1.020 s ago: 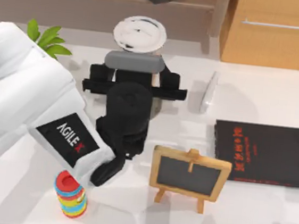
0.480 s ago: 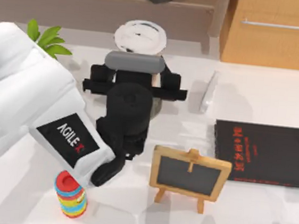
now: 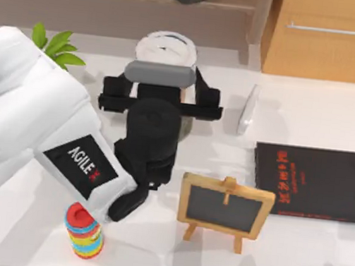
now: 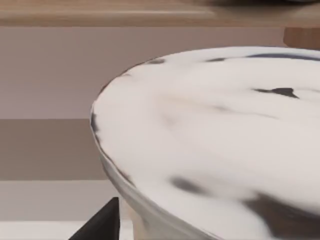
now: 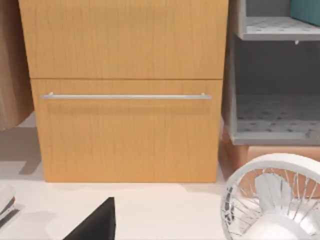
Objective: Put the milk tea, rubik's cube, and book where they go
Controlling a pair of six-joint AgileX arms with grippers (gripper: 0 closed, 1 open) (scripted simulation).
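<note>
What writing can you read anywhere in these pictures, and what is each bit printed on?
"AGILEX": white letters on a black patch on the left arm, whose left gripper is at the milk tea.
Red characters on the black book: too blurred to read.
The small chalkboard: bears no writing.
</note>
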